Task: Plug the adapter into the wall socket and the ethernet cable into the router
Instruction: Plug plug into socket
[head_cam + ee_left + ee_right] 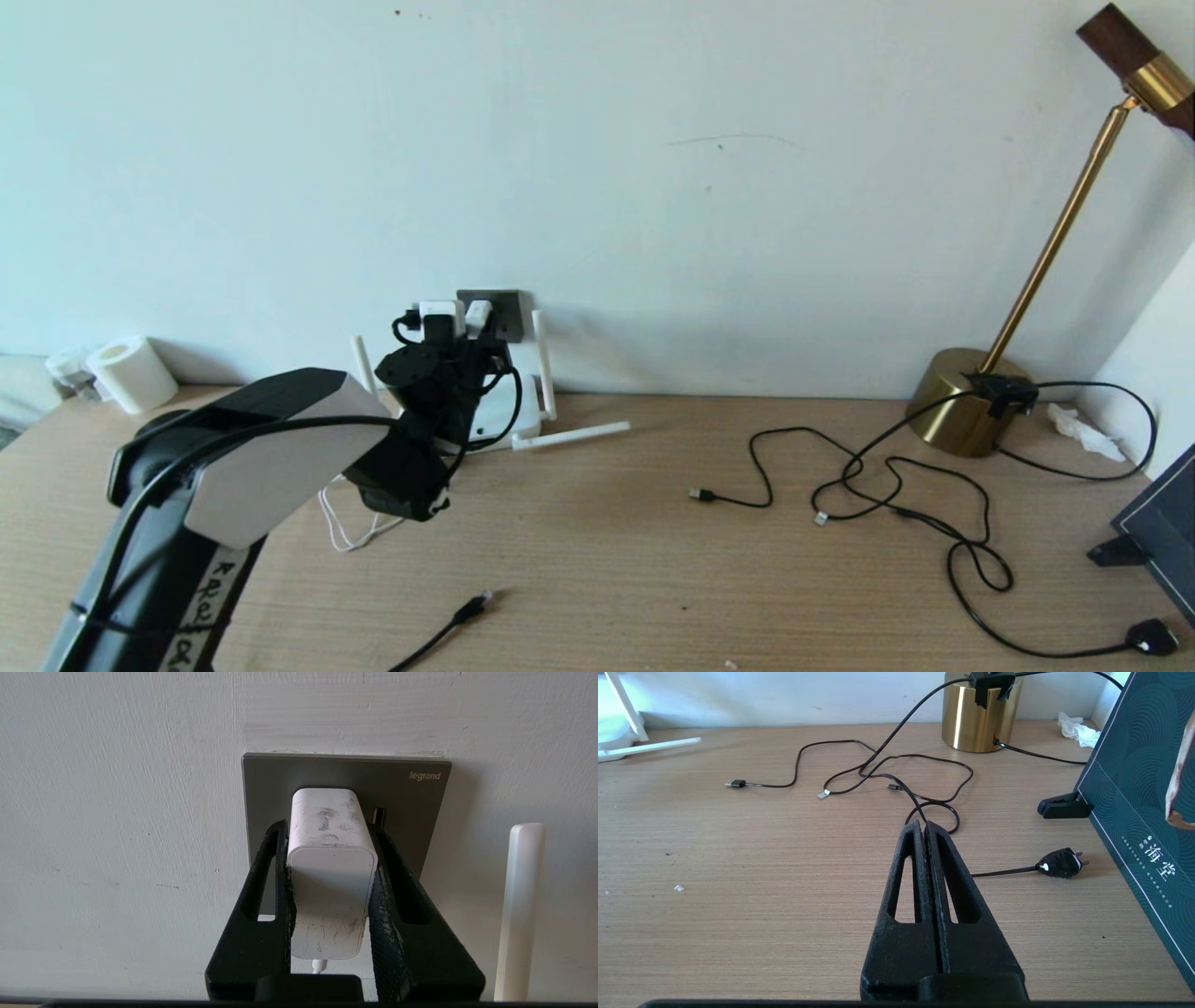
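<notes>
My left gripper [328, 828] is shut on the adapter [331, 858], a scuffed white rounded cube held between both black fingers. The adapter's far end meets the dark grey wall socket [345, 772]; its pins are hidden. In the head view the adapter [478, 315] sits at the wall socket [504, 308], and its thin white cord [350, 532] loops on the desk. The white router [509, 411] lies below the socket, half hidden by my left arm. The ethernet cable [467, 611] lies loose near the desk's front edge. My right gripper [923, 823] hovers shut and empty over the desk.
A brass lamp base [962, 401] stands at the back right, with thin black USB cables [840, 485] tangled beside it. A black plug [1059, 863] lies by a teal box [1143, 788] and a black clip [1064, 807]. A white antenna [521, 905] stands right of the socket. A paper roll [131, 373] sits far left.
</notes>
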`<state>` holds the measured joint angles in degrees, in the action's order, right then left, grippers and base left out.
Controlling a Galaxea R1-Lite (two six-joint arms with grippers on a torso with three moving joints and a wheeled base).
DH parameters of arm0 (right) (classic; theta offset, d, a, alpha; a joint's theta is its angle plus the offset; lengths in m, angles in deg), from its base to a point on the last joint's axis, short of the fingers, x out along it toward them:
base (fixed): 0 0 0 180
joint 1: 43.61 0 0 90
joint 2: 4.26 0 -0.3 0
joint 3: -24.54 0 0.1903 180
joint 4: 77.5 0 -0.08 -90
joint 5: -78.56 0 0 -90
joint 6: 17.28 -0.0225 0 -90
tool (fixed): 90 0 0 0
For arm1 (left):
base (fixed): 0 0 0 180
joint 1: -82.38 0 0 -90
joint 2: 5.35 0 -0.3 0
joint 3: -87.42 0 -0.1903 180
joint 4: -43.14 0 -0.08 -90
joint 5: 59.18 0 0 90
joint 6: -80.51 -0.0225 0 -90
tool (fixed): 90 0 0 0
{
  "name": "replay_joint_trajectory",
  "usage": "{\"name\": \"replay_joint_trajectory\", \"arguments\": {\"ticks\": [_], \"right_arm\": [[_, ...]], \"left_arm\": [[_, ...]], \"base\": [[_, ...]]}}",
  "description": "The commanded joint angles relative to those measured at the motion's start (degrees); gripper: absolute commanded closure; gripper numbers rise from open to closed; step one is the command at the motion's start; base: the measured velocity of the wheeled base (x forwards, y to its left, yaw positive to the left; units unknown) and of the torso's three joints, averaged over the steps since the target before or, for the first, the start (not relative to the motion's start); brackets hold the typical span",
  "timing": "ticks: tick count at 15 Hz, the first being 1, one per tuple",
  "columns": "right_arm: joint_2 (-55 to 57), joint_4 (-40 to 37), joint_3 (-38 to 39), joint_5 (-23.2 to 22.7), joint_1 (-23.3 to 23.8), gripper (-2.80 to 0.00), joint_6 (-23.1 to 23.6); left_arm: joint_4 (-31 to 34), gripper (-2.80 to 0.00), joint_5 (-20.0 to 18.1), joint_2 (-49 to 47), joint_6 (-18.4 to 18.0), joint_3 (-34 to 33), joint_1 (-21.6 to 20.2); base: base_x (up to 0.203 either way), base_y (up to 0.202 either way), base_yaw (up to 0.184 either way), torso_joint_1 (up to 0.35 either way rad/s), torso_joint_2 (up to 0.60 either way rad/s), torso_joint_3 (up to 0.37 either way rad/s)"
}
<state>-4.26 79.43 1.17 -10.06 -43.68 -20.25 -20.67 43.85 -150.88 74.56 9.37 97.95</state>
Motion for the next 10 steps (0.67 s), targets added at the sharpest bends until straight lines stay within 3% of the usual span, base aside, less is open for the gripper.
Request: {"name": "replay_joint_trajectory", "arguments": {"ticks": [1,10], "right_arm": [[0.09,0.05,0.0,0.03,-0.01,0.0,-0.02],[0.09,0.05,0.0,0.03,-0.01,0.0,-0.02]], "left_arm": [[-0.49,0.0,0.15,0.07,-0.03,-0.01,-0.01],[-0.49,0.0,0.15,0.07,-0.03,0.87,-0.09]], "base": [[0.0,0.0,0.0,0.0,0.0,0.0],[0.0,0.0,0.0,0.0,0.0,0.0]]}}
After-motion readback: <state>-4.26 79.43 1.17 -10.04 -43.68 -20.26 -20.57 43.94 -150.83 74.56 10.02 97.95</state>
